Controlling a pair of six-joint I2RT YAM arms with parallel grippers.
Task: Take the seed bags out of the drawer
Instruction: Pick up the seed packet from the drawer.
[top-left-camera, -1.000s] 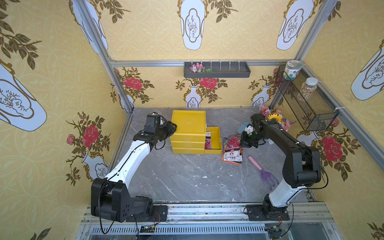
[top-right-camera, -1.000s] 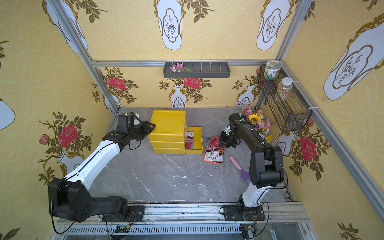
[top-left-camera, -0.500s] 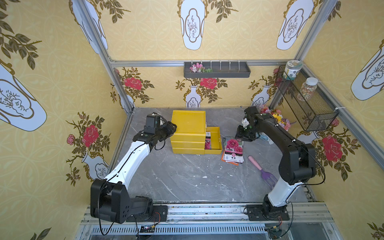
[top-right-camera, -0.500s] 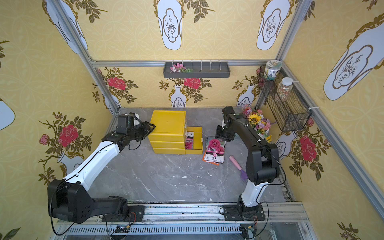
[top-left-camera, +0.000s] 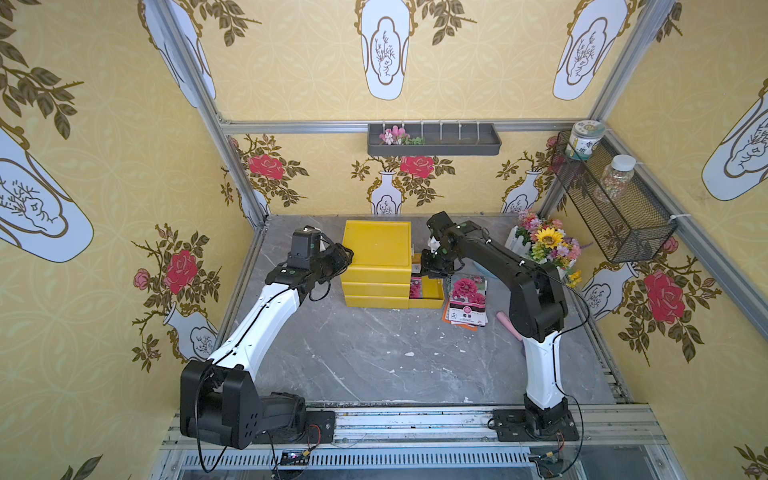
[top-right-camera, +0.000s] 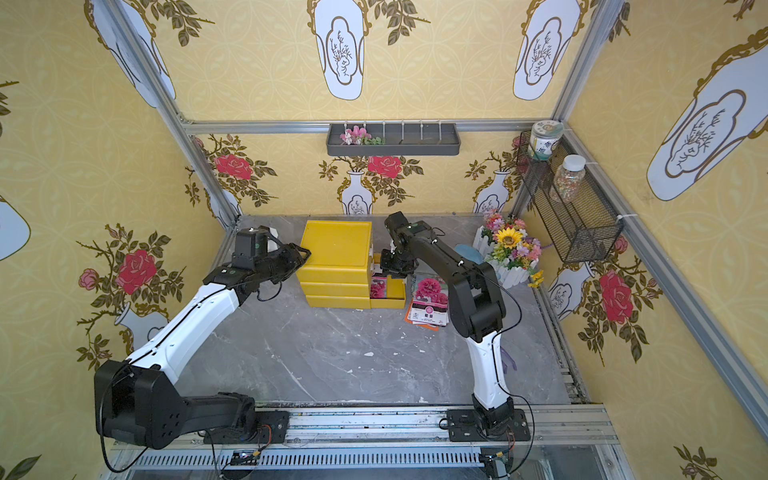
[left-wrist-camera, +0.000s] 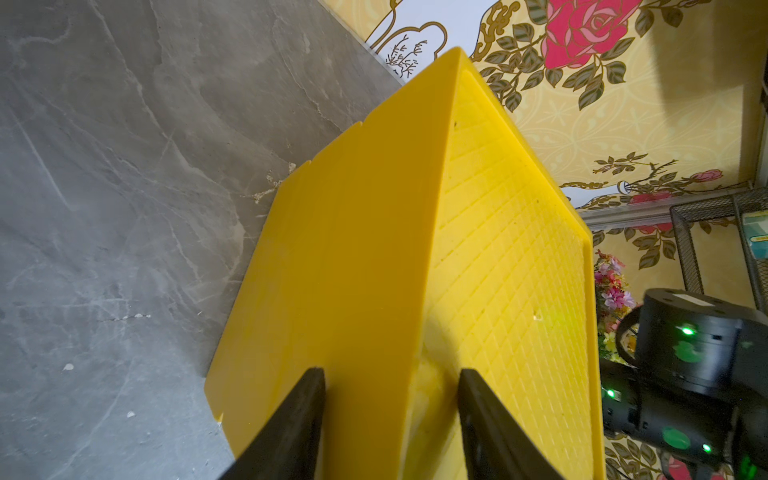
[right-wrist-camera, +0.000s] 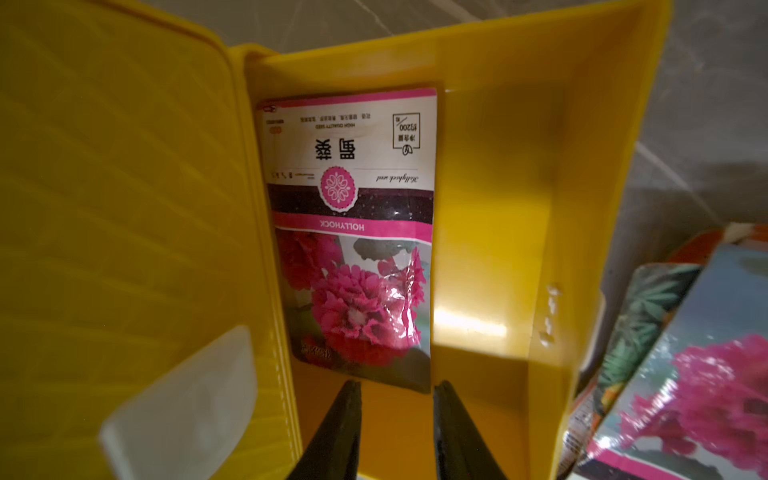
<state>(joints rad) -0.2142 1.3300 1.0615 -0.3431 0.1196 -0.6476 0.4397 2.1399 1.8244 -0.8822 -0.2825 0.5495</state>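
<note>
One seed packet (right-wrist-camera: 353, 232), printed with pink hollyhock blooms, lies in the open yellow drawer (right-wrist-camera: 498, 199), along the side nearest the chest (top-left-camera: 378, 243). In both top views the drawer juts from the chest's right side, at the centre of the grey table (top-left-camera: 374, 353). A small stack of seed packets (top-left-camera: 467, 301) rests on the table just right of the drawer, with a pink bloom facing up.

The right gripper (right-wrist-camera: 397, 384) hovers over the drawer's upper end as a top view shows it. Its two black fingers stand slightly apart with nothing between them, and the tips are close to the near edge of the packet inside.

At the chest's left side, the left gripper (left-wrist-camera: 390, 372) is clamped on the chest's upper edge, with one finger on the side face and one on the ribbed top. A bunch of artificial flowers (top-left-camera: 548, 245) stands by the right wall, well apart from the drawer.
</note>
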